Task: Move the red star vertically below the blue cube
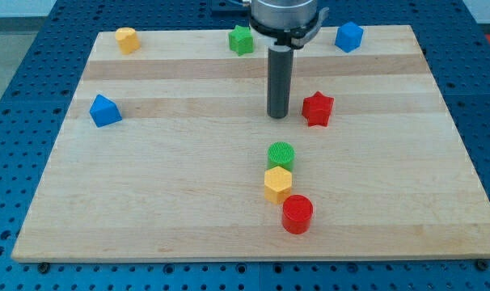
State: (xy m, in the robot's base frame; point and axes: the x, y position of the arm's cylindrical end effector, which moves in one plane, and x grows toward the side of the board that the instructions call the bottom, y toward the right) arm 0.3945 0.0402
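The board (188, 210) under me is pale wood laid in long planks, the grain running left to right, and it sits on a blue surface (19, 162) dotted with rows of small holes. The blocks on it look like smooth moulded plastic with a slight sheen.

My rod is a straight dark cylinder hanging from a grey metal collar, and my tip (278, 116) rests down at the board's surface, a little far of the middle. It has no jaws to spread or press together, so it holds nothing. The red star (317, 108) lies just to the right of my tip, with a narrow strip of wood showing between us (I cannot tell for certain that we are not brushing). The blue cube (348, 36) sits at the far edge, to the right of the star and well apart from it.

Along the same far edge are a green star (242, 39), just left of my rod's upper part, and a yellow heart-shaped block (127, 40) near the far-left corner. A blue block (105, 111) with a peaked top sits at the left. Nearer than my tip, three blocks are bunched in a slanting line: a ribbed green cylinder (281, 154), a yellow hexagon (278, 183) touching it, and a red cylinder (297, 214) nearest.
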